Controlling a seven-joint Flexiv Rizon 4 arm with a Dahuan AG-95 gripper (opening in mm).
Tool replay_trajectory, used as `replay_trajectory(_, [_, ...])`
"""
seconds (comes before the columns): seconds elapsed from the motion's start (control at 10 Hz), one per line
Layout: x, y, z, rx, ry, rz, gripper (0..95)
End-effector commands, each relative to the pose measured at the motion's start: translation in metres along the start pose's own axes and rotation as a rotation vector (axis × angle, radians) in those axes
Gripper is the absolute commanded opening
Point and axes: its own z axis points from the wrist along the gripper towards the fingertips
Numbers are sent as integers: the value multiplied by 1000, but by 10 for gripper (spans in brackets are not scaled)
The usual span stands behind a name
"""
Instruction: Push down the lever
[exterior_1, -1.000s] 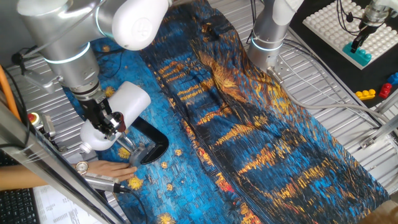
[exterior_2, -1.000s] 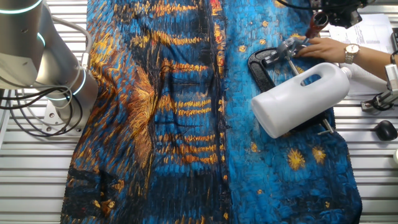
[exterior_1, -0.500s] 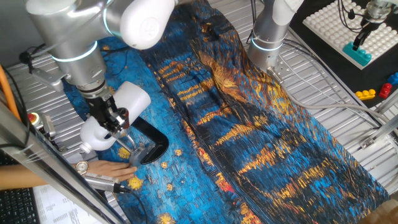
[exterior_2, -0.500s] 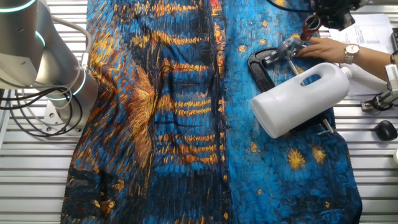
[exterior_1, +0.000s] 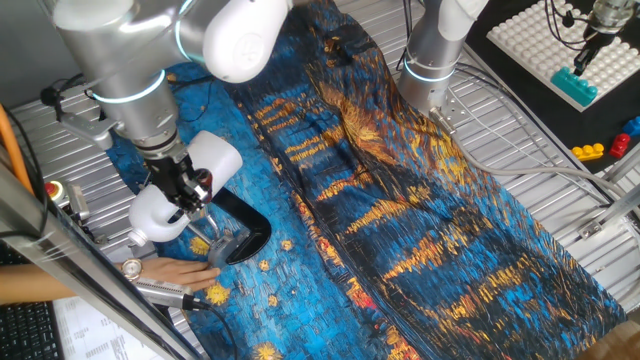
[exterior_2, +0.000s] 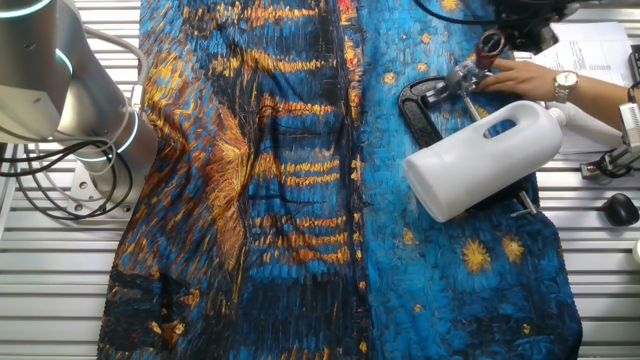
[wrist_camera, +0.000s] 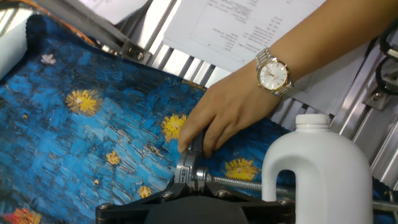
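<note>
The lever is a thin silver rod (exterior_2: 472, 68) ending in a small reddish-brown knob (exterior_2: 490, 42); it rises tilted from a metal clamp at the black curved base (exterior_2: 425, 100). My gripper (exterior_2: 500, 28) sits right at the knob from the upper right, touching or nearly so, and looks shut. In one fixed view the gripper (exterior_1: 192, 195) hangs in front of the white jug (exterior_1: 215, 155), over the base (exterior_1: 250, 228). In the hand view the dark fingers (wrist_camera: 198, 186) are closed together at the bottom edge; the knob is hidden there.
A person's hand with a wristwatch (wrist_camera: 230, 115) holds the metal clamp (wrist_camera: 189, 171) down; it also shows in the other fixed view (exterior_2: 525, 75). The white jug (exterior_2: 490, 155) lies on the blue painted cloth (exterior_2: 300, 200). A second arm's base (exterior_1: 430, 60) stands behind.
My gripper and the knob have moved together, left and a little down in the other fixed view. The lever has tilted further over. The hand and jug stay put.
</note>
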Motion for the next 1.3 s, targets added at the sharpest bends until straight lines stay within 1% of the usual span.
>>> replay_trajectory(0.1, [3, 1, 2, 0, 2, -2, 0])
replay_trajectory(0.9, [28, 8, 16, 18, 9, -22, 0])
replay_trajectory(1.3, [36, 11, 21, 29, 15, -32, 0])
